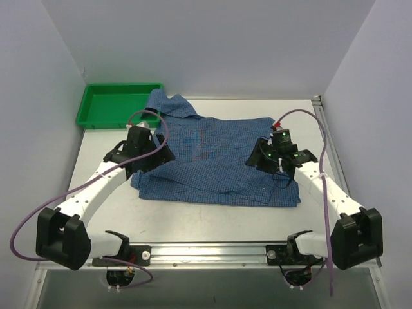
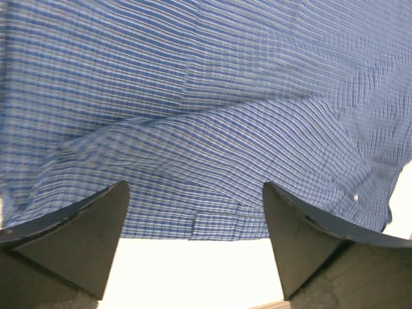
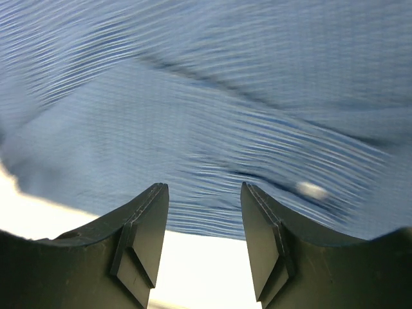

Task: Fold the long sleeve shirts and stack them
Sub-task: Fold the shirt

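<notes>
One long sleeve shirt [image 1: 212, 161], blue with a fine check, lies spread and partly folded across the middle of the table, collar toward the back left. My left gripper [image 1: 153, 153] hovers at the shirt's left edge. In the left wrist view it [image 2: 194, 185] stands wide open over the cloth's hem [image 2: 206, 96], with nothing between the fingers. My right gripper [image 1: 269, 158] is over the shirt's right part. In the right wrist view its [image 3: 204, 185] jaws stand apart with nothing between them, well above the cloth [image 3: 193, 96], near a small white button [image 3: 312, 190].
A green plastic tray [image 1: 96, 114] sits at the back left corner, touching the shirt's collar area. White walls close in the table on three sides. Bare table shows in front of the shirt [image 1: 212, 222], between the two arm bases.
</notes>
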